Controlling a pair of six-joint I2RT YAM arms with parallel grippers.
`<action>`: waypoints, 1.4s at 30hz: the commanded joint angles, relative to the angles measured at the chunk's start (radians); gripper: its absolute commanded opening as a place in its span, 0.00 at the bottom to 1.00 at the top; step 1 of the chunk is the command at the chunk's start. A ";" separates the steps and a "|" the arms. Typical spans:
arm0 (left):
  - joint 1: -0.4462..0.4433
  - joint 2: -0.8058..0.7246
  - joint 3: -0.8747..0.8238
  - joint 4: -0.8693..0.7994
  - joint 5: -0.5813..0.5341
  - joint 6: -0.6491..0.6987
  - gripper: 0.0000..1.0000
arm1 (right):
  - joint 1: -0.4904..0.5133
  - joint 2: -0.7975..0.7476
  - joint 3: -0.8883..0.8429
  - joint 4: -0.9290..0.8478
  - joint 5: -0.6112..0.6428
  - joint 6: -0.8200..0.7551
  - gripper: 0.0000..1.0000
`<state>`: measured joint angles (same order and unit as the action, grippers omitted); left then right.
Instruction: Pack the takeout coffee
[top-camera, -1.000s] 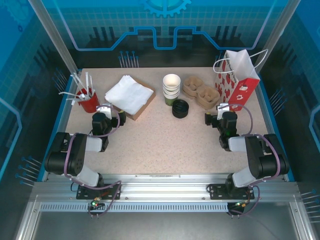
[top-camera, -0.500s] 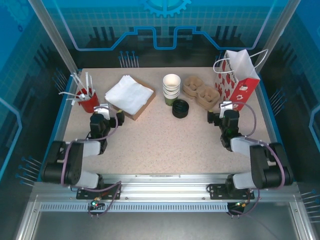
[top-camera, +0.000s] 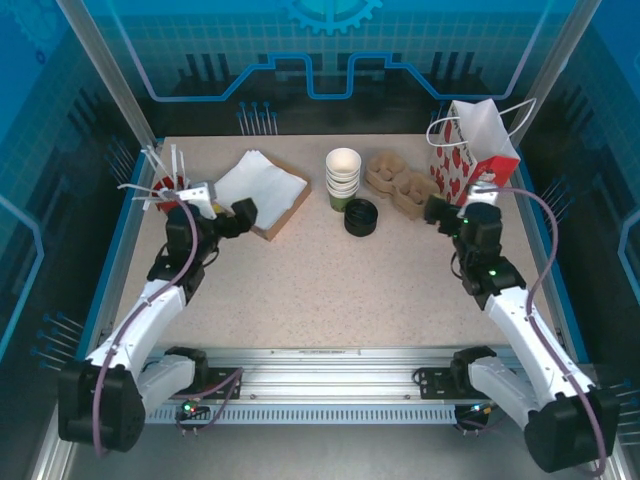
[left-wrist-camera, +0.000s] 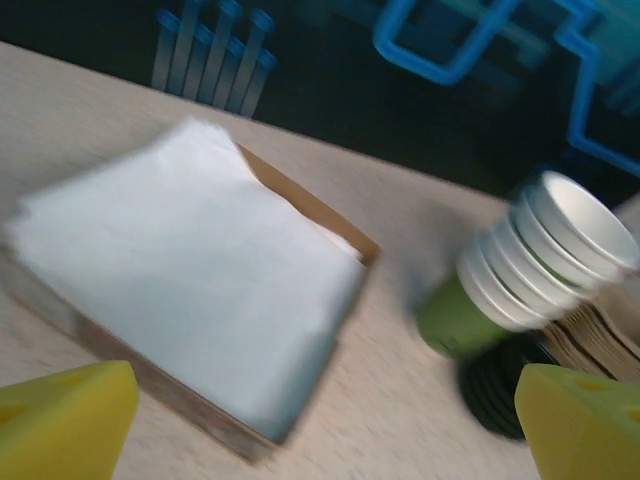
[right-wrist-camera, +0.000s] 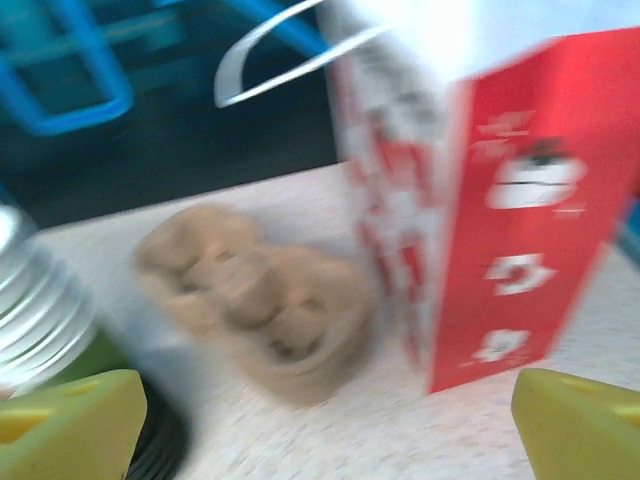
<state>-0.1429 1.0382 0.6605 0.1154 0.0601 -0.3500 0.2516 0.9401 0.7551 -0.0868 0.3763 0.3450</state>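
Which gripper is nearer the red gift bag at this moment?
Right. The right gripper sits just near-left of the red gift bag; the left gripper is far off on the opposite side, by the napkin box.

Robot test cell in a lab: a speckled table (top-camera: 330, 290) enclosed by blue circuit-pattern panels (top-camera: 330, 60), with 2 arms, left arm (top-camera: 140, 310) and right arm (top-camera: 520, 315), bolted to an aluminium rail (top-camera: 330, 385).

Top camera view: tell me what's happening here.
Nothing is being held. The left hand is open and empty beside the box of napkins. The right hand, also open and empty, is near the cardboard cup carrier and the red gift bag. The cup stack stands untouched.
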 joint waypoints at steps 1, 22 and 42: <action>-0.086 0.059 0.139 -0.263 0.078 0.019 0.98 | 0.129 0.099 0.176 -0.160 -0.024 -0.060 0.93; -0.287 0.311 0.451 -0.374 0.064 0.111 0.94 | 0.226 1.010 1.191 -0.667 -0.053 -0.031 0.46; -0.317 0.314 0.466 -0.386 0.034 0.132 0.94 | 0.198 1.197 1.386 -0.733 -0.063 -0.020 0.17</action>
<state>-0.4500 1.3556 1.0927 -0.2535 0.1093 -0.2417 0.4606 2.1128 2.1036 -0.7895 0.3164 0.3172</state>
